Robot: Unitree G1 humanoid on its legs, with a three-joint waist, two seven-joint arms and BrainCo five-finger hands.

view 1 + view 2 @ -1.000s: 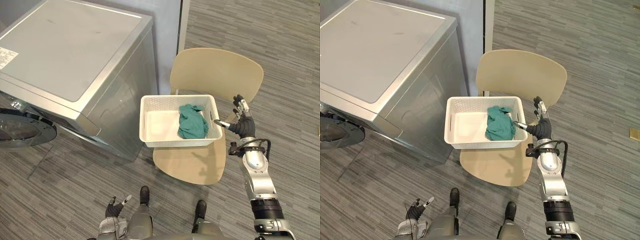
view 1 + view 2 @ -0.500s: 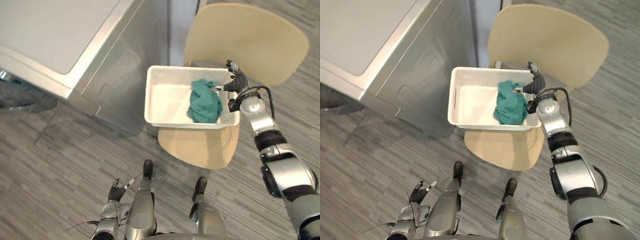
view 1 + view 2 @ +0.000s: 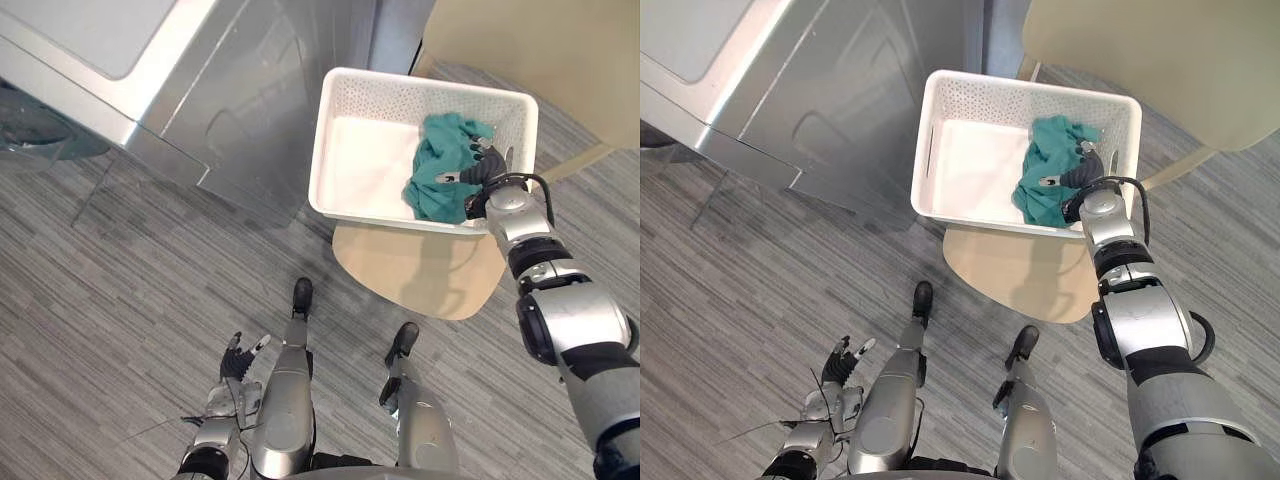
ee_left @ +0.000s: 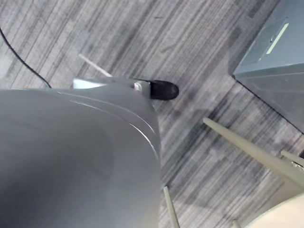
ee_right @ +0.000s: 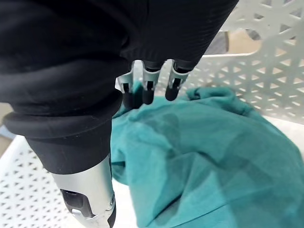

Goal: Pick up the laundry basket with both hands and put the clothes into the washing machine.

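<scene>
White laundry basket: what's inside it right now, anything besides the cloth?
A crumpled teal cloth lies at the right end of the white perforated plastic laundry basket, with the right hand touching it. The rest of its floor is bare. Anything beneath the cloth is covered.

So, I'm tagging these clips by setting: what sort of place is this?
Probably an office or lab corner set up for laundry: a silver washing machine, a white laundry basket holding a teal cloth on a beige chair, and grey striped carpet.
</scene>
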